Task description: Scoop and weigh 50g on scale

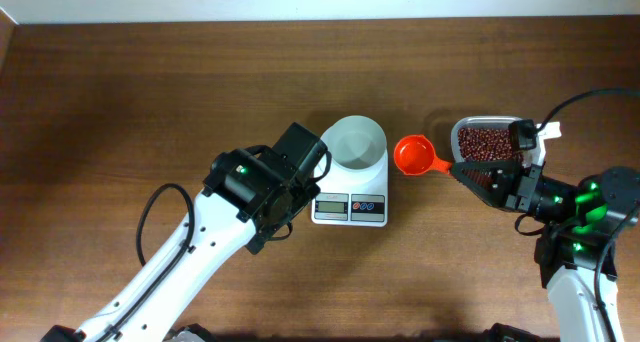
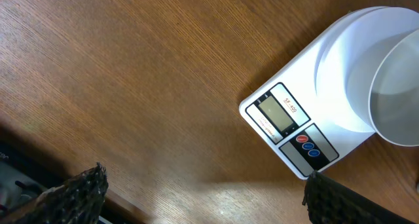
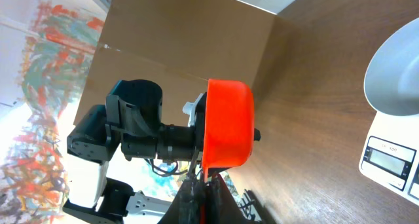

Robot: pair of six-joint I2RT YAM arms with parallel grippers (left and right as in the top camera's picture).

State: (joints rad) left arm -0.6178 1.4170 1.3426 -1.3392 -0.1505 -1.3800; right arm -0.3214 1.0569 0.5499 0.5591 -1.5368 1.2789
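A: Start left. Left gripper [image 2: 204, 178]?

B: Jaws spread wide, nothing between them. The scale [image 1: 349, 208] sits just ahead of them, off toward the right-hand finger, not touched. My guess is it's parked there to steady the scale or just keep clear.

A: Scale readout?

B: Display faces the jaws in the left wrist view, but the digits are too faint to read. The bowl [image 1: 357, 142] sits on the platform beyond the display, upright, and looks empty.

A: Next thing over?

B: An orange scoop [image 1: 411, 154]. Its cup sticks out past the right jaws, just beside the bowl, not over it. Cup looks bare from overhead.

A: Right gripper [image 1: 478, 172]?

B: Clamped on the scoop handle near its end, which puts the cup well out front, probably so it reaches into things without the fingers following.

A: Beans [image 1: 487, 142]?

B: All in the clear tub [image 1: 457, 132], right beside the right jaws, on the side away from the bowl. None seen on the table [image 1: 150, 82].

A: Stage?

B: I'd say no load delivered yet, so the scoop has to dip into the tub first.
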